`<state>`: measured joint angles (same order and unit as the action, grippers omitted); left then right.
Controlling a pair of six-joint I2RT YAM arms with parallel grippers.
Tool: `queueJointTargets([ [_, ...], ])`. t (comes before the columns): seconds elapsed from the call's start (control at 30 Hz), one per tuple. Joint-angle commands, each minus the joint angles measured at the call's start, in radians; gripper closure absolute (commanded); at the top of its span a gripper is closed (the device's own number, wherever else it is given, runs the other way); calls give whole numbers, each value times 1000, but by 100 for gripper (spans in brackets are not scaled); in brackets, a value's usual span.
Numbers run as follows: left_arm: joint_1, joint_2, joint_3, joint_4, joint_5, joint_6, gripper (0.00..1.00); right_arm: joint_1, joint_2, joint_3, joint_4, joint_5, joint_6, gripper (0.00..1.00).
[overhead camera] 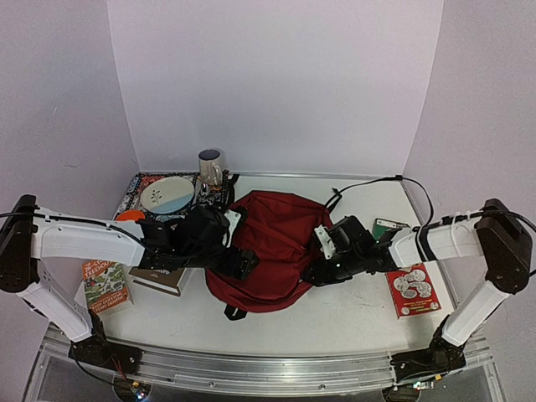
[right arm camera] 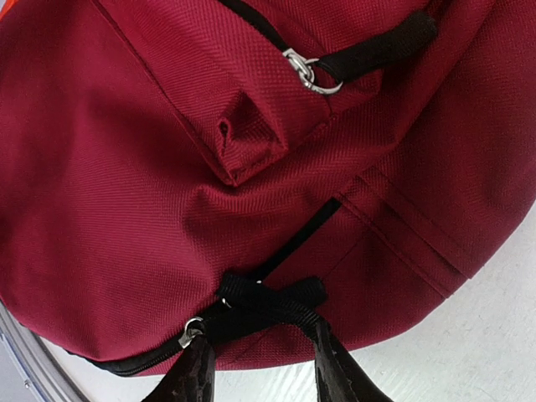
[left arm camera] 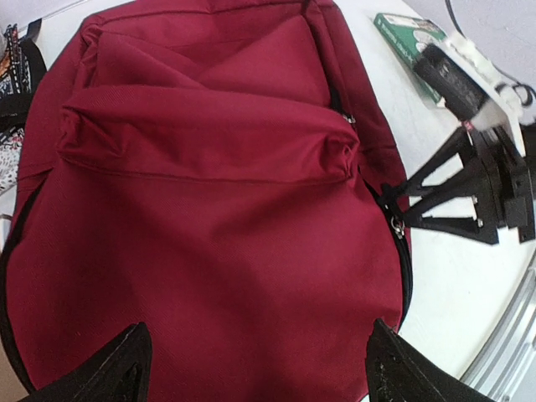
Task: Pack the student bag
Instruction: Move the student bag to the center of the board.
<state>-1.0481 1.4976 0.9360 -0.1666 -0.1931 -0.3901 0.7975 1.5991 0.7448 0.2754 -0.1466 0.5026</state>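
The student bag (overhead camera: 272,239) lies flat in the middle of the counter (overhead camera: 352,318) between the two arms, its long axis running away from their bases. The left gripper (left arm camera: 260,335) hovers spread wide over the front panel, holding nothing. The right gripper (right arm camera: 264,343) is nearer the side zip, jaws half-closed about the black zip pull (right arm camera: 268,297); I cannot tell whether they truly pinch it. The fabric is soft and slack, and a red book (overhead camera: 410,291) lies well clear of that side.

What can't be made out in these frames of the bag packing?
- Inside of the student bag: all views, red fabric covers it.
- Whether the right gripper pinches the black zip pull: right wrist view, the strap covers the fingertips.
- Most of the left gripper: left wrist view, fingers cut by the bottom edge.
- Title of the book by the left arm: top view, too small.
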Motion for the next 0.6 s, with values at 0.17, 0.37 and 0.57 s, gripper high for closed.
queueJointTargets([
  [0.17, -26, -98, -105, 12, -73, -9, 10, -4, 41, 82, -31, 142, -31, 65],
  [0.37, -27, -110, -138, -44, -152, -62, 10, -21, 48, 128, -71, 215, -58, 67],
  [0.57, -26, -61, -151, -55, -242, -113, 11, -46, 64, 140, -111, 243, -86, 67],
])
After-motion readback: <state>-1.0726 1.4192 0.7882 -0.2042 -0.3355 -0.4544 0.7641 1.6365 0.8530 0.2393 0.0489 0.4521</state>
